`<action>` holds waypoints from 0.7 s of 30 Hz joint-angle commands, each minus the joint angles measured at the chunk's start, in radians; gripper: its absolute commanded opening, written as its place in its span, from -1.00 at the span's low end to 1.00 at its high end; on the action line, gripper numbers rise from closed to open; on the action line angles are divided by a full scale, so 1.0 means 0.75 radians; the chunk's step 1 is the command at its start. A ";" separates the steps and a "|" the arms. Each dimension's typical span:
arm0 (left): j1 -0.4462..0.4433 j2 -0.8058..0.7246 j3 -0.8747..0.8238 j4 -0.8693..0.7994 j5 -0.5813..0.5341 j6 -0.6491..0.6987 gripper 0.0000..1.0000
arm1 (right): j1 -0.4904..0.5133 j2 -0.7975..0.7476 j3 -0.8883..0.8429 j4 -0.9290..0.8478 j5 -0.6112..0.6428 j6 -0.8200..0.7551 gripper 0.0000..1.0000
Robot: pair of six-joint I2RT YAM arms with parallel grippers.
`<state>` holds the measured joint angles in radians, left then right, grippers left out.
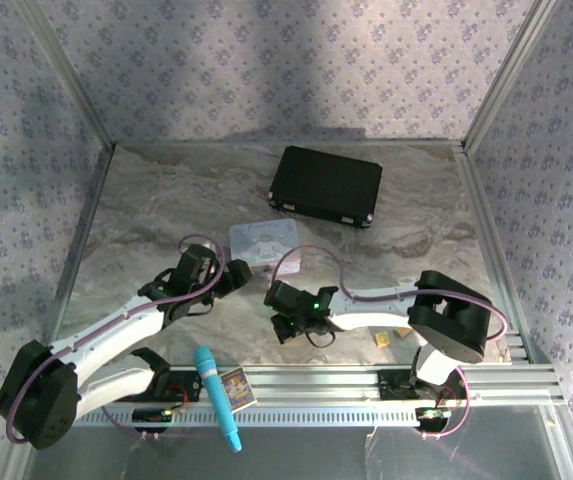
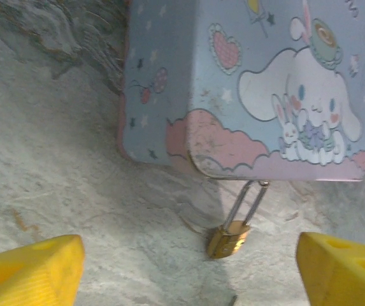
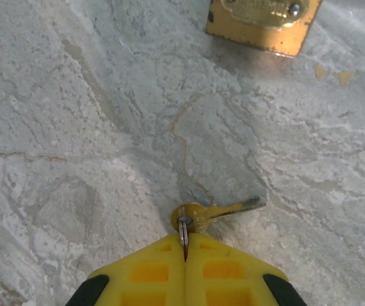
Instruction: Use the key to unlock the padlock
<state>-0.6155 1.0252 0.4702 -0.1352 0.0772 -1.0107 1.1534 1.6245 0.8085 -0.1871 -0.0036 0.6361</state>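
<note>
- On the counter (image 2: 55,159), at six o'clock of the pastel tin (image 2: 246,83), the padlock (image 2: 228,239) is seen; its shackle (image 2: 246,201) is run up to the tin's lower edge and appears not yet released;
- the left gripper (image 2: 188,258) is spread wide with nothing held; the padlock is framed between its fingers, slightly toward one o'clock;
- the right gripper (image 3: 185,245) is closed on the small ring of the key (image 3: 198,217); the blade is pointed toward three o'clock, while the padlock body is found at one o'clock, apart from it;
- the key is judged to be secured; aiming the blade at the keyhole, insertion and turning are left to be done; whether the key is lifted off the counter cannot be told.
</note>
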 commanded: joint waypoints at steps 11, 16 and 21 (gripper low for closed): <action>-0.126 0.138 -0.009 0.422 0.144 -0.100 0.35 | -0.294 -0.226 -0.205 0.192 -0.498 -0.268 -1.00; -0.191 0.248 0.035 0.487 0.150 -0.129 0.31 | -0.383 -0.299 -0.206 0.101 -0.606 -0.361 -1.00; -0.199 0.314 0.068 0.456 0.143 -0.140 0.29 | -0.409 -0.202 -0.071 -0.306 -0.428 -0.482 -1.00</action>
<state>-0.7597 1.2503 0.4805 0.1848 0.1768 -1.1019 0.8505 1.4300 0.6987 -0.2024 -0.3744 0.3607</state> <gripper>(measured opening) 0.650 0.051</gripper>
